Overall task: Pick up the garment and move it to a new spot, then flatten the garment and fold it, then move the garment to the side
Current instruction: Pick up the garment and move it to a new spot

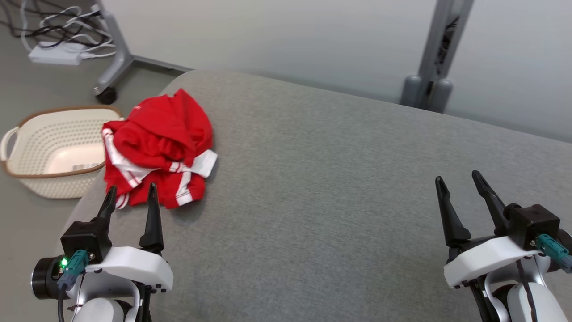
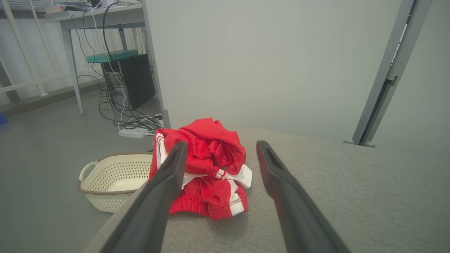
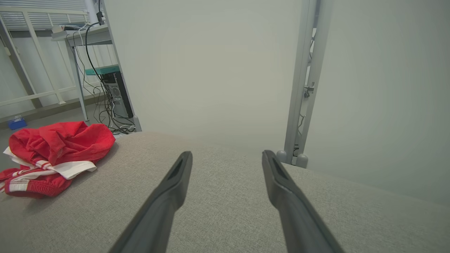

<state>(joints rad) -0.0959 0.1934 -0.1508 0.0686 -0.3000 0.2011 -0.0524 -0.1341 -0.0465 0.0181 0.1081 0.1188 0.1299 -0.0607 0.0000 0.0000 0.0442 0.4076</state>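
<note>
The garment (image 1: 158, 147) is seen crumpled on the table (image 1: 335, 179), no step done, the left hand (image 1: 132, 187) and right hand (image 1: 458, 175) both opened wide, empty.

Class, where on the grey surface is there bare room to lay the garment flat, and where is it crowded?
Free: the grey surface from the garment across to the right gripper. Crowded: the left corner, where the bunched garment lies beyond the left gripper, beside the basket.
</note>
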